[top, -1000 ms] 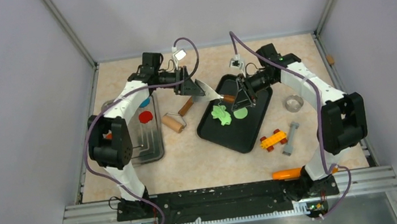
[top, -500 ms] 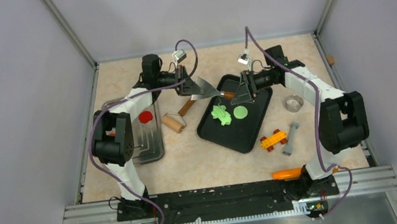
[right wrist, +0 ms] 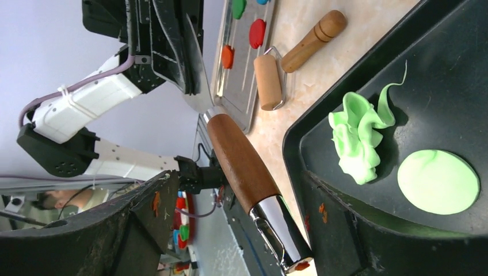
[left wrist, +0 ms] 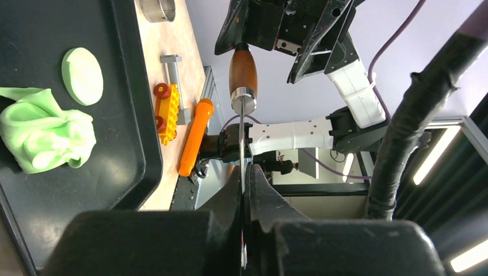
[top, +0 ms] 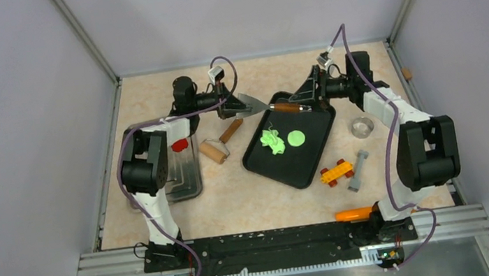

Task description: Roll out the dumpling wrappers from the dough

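At the left gripper [left wrist: 244, 175]: pressed tight together on the thin steel blade [top: 251, 101] of the scraper, gripped edge-on. At the right gripper [right wrist: 239, 184]: spread wide on either side of the scraper's wooden handle [right wrist: 240, 164], with no contact that can be made out. Scraper held level in the air over the far edge of the black tray [top: 301, 166], with the blade toward its far-left corner.

On the black tray, left of middle: the dough [top: 272, 141], a crumpled lime-green scrap with a thin curl standing off it. Just beside it toward the tray's right side, barely apart: one dumpling wrapper [top: 296, 138], flat and round. Off the black tray's left side: a small roller [top: 214, 150] with a wooden grip, and beyond that a metal tray [top: 190, 176] with a red disc [top: 179, 144]. Off the black tray's right side: a ring cutter [top: 361, 126].

Judged soft, light and tacky; likely to squash, tear or cling under a hard pinch. Better lifted from beneath, with the blade slid flat along the tray floor, or pinched gently at the thick folded middle, never by the thin curl. As for the thin disc: likely to fold if taken by one edge, so best scooped whole or left lying.
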`<state>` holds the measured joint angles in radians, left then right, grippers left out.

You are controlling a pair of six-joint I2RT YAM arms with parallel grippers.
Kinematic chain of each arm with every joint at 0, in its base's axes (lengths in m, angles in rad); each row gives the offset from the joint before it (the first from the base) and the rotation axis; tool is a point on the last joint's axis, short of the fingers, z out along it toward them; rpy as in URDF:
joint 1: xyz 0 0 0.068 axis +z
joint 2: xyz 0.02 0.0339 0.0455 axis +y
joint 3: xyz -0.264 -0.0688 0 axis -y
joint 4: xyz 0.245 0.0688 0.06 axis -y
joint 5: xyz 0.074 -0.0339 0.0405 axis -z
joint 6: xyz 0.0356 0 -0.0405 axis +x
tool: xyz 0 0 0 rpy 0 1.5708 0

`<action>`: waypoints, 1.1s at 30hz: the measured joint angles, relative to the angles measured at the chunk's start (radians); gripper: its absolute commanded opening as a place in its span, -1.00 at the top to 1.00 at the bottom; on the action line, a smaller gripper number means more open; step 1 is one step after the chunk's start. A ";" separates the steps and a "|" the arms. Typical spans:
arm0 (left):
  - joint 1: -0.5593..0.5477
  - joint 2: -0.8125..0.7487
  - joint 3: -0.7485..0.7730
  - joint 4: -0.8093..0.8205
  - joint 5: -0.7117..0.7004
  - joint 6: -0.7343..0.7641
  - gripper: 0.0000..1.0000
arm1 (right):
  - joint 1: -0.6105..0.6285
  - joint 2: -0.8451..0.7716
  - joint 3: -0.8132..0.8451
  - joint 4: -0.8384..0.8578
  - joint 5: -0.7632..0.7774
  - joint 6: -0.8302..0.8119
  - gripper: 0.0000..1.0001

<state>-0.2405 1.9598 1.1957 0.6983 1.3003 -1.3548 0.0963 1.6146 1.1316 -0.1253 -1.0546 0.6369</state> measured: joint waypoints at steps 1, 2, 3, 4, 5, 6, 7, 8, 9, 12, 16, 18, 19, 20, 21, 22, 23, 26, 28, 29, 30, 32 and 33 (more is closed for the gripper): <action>0.000 0.003 -0.002 0.011 -0.001 -0.013 1.00 | 0.000 0.004 0.000 0.014 -0.003 0.017 -0.50; 0.000 0.008 -0.002 0.024 -0.004 -0.029 1.00 | 0.000 0.007 -0.003 0.028 -0.007 0.031 -0.47; 0.000 0.012 -0.002 0.035 -0.006 -0.037 1.00 | 0.000 0.008 -0.006 0.037 -0.009 0.042 -0.42; 0.000 0.014 -0.002 0.043 -0.008 -0.045 1.00 | 0.001 0.010 -0.006 0.043 -0.012 0.051 -0.37; 0.000 0.015 -0.002 0.047 -0.008 -0.051 1.00 | 0.002 0.013 -0.006 0.050 -0.013 0.057 -0.32; 0.000 0.016 -0.002 0.054 -0.008 -0.058 1.00 | 0.002 0.016 -0.006 0.057 -0.016 0.064 -0.26; 0.000 0.018 -0.002 0.063 -0.008 -0.063 1.00 | 0.002 0.017 -0.006 0.060 -0.017 0.071 -0.21; 0.000 0.019 -0.002 0.068 -0.008 -0.067 1.00 | 0.003 0.017 -0.006 0.061 -0.020 0.075 -0.17; 0.000 0.022 -0.002 0.076 -0.008 -0.075 1.00 | 0.004 0.017 -0.006 0.063 -0.021 0.079 -0.15; 0.001 0.034 -0.002 0.101 -0.006 -0.092 1.00 | 0.006 0.018 -0.006 0.069 -0.022 0.082 -0.10; 0.003 0.048 -0.002 0.122 -0.005 -0.105 1.00 | 0.008 0.026 -0.006 0.075 -0.019 0.081 -0.02; 0.003 0.049 -0.002 0.126 -0.004 -0.110 1.00 | 0.009 0.035 -0.006 0.075 -0.019 0.080 0.02; 0.003 0.049 -0.002 0.130 -0.004 -0.110 1.00 | 0.011 0.039 -0.006 0.074 -0.019 0.081 0.03; 0.003 0.050 -0.002 0.134 -0.004 -0.110 1.00 | 0.014 0.043 -0.006 0.075 -0.019 0.080 0.05; 0.003 0.053 -0.002 0.138 -0.003 -0.110 1.00 | 0.019 0.047 -0.006 0.075 -0.019 0.080 0.06; 0.003 0.056 -0.002 0.141 -0.003 -0.110 1.00 | 0.024 0.049 -0.006 0.075 -0.020 0.080 0.06; 0.003 0.060 -0.002 0.143 -0.001 -0.111 1.00 | 0.027 0.050 -0.006 0.074 -0.020 0.080 0.07; 0.003 0.076 -0.001 0.149 0.005 -0.114 1.00 | 0.039 0.051 -0.006 0.080 -0.022 0.079 0.12; 0.003 0.085 0.000 0.154 0.009 -0.117 1.00 | 0.045 0.051 -0.006 0.084 -0.024 0.079 0.15; 0.002 0.087 0.000 0.157 0.011 -0.118 1.00 | 0.049 0.051 -0.006 0.087 -0.024 0.079 0.16; 0.000 0.091 0.002 0.161 0.012 -0.119 1.00 | 0.053 0.051 -0.006 0.089 -0.026 0.079 0.16; -0.005 0.095 0.005 0.166 0.017 -0.121 1.00 | 0.062 0.053 -0.006 0.093 -0.032 0.076 0.18; -0.005 0.096 0.006 0.167 0.019 -0.122 1.00 | 0.063 0.053 -0.006 0.091 -0.036 0.074 0.20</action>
<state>-0.2455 2.0556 1.2015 0.8650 1.3193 -1.4769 0.1589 1.6676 1.1255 -0.0341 -1.0908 0.7109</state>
